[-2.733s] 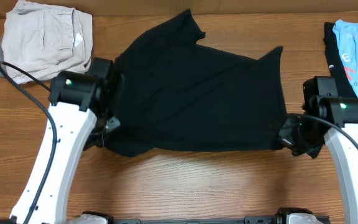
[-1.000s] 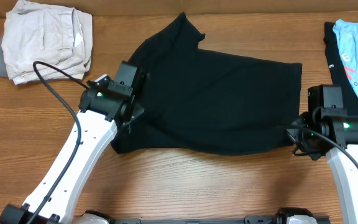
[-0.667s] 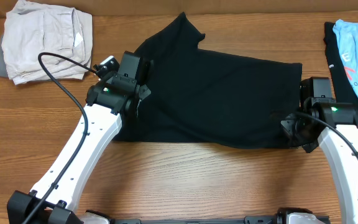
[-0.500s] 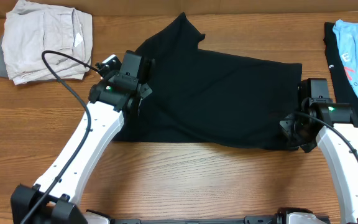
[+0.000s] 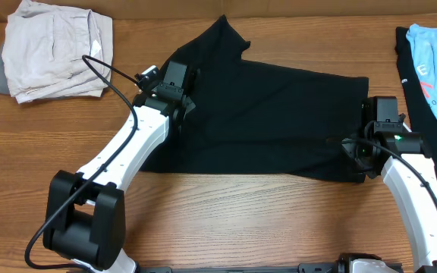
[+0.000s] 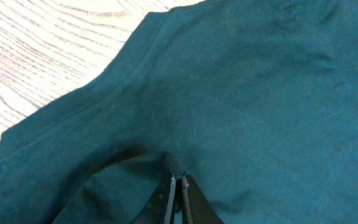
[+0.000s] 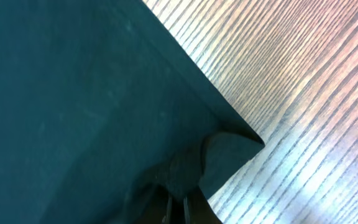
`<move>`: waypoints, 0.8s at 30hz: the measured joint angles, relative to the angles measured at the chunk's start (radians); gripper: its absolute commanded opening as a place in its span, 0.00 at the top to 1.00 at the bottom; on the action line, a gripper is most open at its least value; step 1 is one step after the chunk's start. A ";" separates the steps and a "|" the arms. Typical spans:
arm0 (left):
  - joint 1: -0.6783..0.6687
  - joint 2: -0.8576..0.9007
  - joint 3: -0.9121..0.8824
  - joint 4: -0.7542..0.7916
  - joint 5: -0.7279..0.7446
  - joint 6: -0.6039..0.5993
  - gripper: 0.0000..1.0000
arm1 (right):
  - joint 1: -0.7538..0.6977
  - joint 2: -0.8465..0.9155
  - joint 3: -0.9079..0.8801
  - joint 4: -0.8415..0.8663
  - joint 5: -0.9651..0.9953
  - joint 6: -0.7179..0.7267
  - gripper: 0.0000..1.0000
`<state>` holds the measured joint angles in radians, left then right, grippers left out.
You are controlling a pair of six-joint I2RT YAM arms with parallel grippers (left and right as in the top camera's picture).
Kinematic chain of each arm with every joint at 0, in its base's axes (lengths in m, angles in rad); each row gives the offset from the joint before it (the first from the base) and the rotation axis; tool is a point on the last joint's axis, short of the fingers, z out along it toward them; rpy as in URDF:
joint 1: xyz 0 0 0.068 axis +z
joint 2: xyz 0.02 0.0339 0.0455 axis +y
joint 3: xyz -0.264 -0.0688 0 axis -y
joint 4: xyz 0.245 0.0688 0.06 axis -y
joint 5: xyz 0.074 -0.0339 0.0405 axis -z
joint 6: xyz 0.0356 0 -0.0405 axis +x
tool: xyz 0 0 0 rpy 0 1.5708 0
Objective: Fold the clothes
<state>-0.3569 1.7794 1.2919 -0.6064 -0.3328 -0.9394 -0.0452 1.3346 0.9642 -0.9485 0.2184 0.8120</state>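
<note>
The left end effector is pressed together, pinching a small nub of the black short-sleeved soft-cloth T-shirt near its curved neck seam. The right end effector is likewise pressed together, pinching a corner of the same cloth at the shirt's right edge. The shirt lies across the middle of the overhead frame on the wooden counter, roughly rectangular, with one sleeve poking toward the top edge. A beige folded garment sits in the upper left and a light-blue shirt with red print in the upper right. I judge the folding barely begun: sleeve tucks and crosswise folds remain.
</note>
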 measured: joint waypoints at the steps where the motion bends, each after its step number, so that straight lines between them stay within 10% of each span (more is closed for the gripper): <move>1: 0.000 0.004 0.000 0.007 0.000 0.000 0.87 | 0.000 0.000 -0.001 0.007 0.007 0.006 0.96; 16: 0.000 0.026 0.000 0.121 0.000 0.046 0.68 | 0.000 0.019 -0.117 0.062 0.070 0.051 0.92; 24: 0.000 0.026 0.003 -0.057 0.000 0.130 0.68 | -0.021 0.020 -0.124 0.046 0.100 0.070 0.93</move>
<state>-0.3573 1.8050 1.2953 -0.6636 -0.3328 -0.8093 -0.0662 1.3548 0.8402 -0.9024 0.3183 0.8822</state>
